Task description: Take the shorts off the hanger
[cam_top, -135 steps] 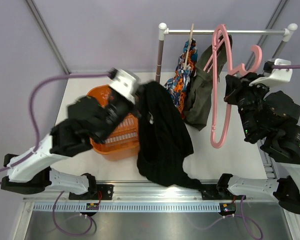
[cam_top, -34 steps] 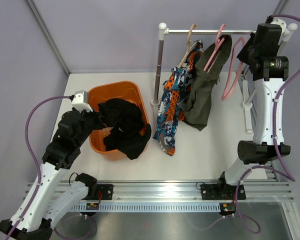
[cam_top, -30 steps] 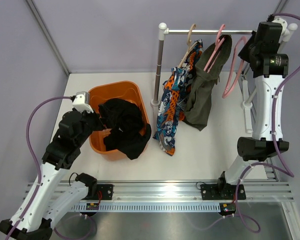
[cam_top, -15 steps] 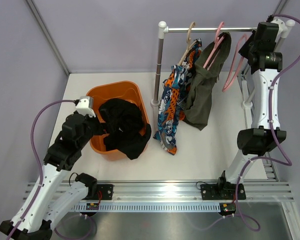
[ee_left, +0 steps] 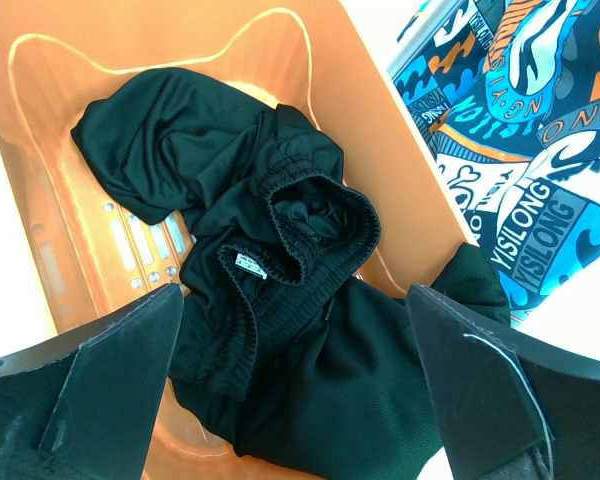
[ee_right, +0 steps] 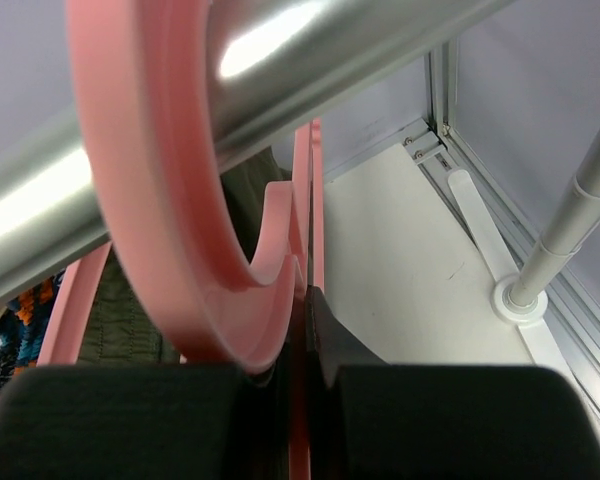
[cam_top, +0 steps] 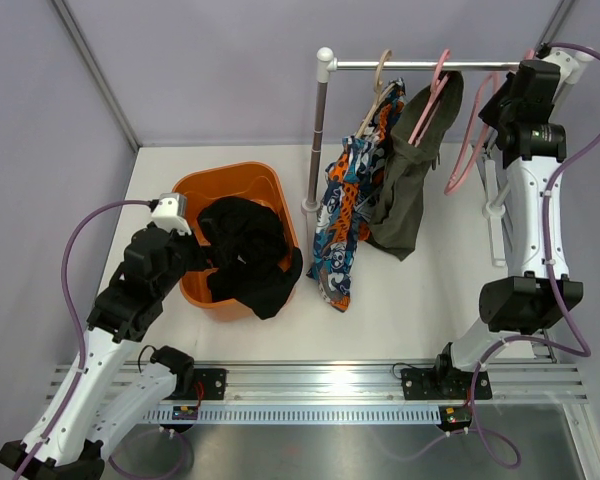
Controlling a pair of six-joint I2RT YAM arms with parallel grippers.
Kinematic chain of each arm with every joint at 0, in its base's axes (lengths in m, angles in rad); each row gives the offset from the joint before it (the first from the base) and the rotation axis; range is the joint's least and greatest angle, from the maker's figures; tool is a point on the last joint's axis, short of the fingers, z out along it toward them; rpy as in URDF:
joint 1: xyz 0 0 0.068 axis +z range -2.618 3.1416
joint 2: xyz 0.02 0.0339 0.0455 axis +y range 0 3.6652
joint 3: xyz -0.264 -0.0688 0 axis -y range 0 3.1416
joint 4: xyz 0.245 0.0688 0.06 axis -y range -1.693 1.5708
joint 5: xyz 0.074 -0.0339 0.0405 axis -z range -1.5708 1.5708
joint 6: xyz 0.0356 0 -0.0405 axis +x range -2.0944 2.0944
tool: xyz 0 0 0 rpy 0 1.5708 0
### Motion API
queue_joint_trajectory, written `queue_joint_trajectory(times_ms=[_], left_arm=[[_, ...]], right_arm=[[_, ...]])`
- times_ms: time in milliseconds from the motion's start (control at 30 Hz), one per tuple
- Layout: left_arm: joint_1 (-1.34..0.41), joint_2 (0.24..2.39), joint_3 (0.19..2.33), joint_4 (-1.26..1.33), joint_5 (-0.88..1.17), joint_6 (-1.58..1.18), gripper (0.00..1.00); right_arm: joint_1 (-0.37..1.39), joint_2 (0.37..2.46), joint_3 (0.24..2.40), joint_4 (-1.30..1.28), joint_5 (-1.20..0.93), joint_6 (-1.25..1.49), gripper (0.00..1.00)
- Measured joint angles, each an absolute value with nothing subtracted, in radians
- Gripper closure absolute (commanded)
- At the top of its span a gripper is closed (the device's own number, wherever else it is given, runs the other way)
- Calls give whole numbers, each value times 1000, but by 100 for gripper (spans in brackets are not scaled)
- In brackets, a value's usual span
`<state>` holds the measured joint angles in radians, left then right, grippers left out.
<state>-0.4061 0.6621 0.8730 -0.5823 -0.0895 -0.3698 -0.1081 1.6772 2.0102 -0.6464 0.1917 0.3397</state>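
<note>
The black shorts [cam_top: 248, 258] lie crumpled in the orange basket [cam_top: 230, 175], one leg spilling over its near rim. My left gripper [cam_top: 202, 256] hovers at the basket's left side, open, its fingers [ee_left: 110, 370] wide apart above the black shorts [ee_left: 280, 300]. The patterned shorts [cam_top: 348, 215] and the olive shorts [cam_top: 405, 190] hang from hangers on the rail [cam_top: 420, 64]. My right gripper [cam_top: 502, 100] is high at the rail's right end, shut on a bare pink hanger [cam_top: 468, 140]. Its hook [ee_right: 170, 200] curls round the metal rail [ee_right: 280, 60] above my right gripper [ee_right: 308, 310].
The rack's white posts stand at the left [cam_top: 320, 130] and right [cam_top: 495, 190] of the rail. A post foot [ee_right: 520, 300] sits by the table's right edge. The patterned shorts [ee_left: 520, 150] hang just right of the basket [ee_left: 380, 130].
Earlier the left gripper held the black shorts up and the right carried the pink hanger off the rail. Over the last second both arms shifted only slightly.
</note>
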Motion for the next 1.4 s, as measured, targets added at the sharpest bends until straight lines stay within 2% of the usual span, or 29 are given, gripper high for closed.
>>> queue_joint_trajectory(times_ms=[100,233,367,400,433,733,833,1200,1400], left_arm=[[-406,662,873,-582,-89,-369,1],[-406,662,873,-582,-89,-368,1],[-406,661,873,-582,-90,-364,1],[-406,659,873,-582,-90,-364,1],[-406,657,873,-582,-90,-363,1],[-406,647,873,-582,-90,-362,1],[-406,643,873,-582,-90,-362,1],[-406,640,872,-582,-90,-362,1],[-406,635,860,-583,-91,-362,1]], right_arm=[[-112,1660,1988,-640,191,332,98],[-112,1635,1959,-633,192,325,89],[-112,1618,1945,-636,193,318,75],[-112,1615,1943,-642,193,318,67],[-112,1612,1941,-657,195,320,63],[-112,1549,1890,-744,223,318,49],[-112,1497,1872,-754,229,318,45],[-112,1288,1864,-765,187,339,43],[-43,1311,1959,-804,134,355,43]])
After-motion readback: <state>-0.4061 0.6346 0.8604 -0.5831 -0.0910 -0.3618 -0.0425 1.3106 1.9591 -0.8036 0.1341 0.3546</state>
